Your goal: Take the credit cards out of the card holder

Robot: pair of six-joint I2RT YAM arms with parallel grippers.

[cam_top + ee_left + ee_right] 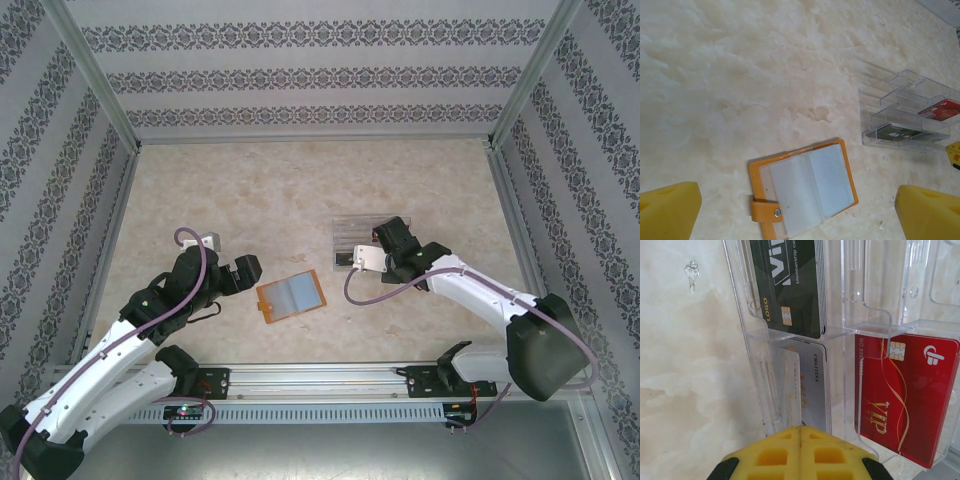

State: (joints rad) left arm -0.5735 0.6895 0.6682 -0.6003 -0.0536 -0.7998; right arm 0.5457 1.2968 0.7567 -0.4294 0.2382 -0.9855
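The orange-tan card holder lies open on the table, its grey translucent pockets facing up and looking blank. My left gripper hovers just near of it, wide open, with one yellow finger on each side and nothing between them; from above it sits left of the holder. My right gripper is at the clear tray, shut on the near end of a pale credit card. That card leans in a tray slot against a stack of whitish credit cards.
The clear compartment tray stands right of the holder, and in the left wrist view the tray is at the far right. It also holds a black card and a red VIP card. Patterned walls enclose the table.
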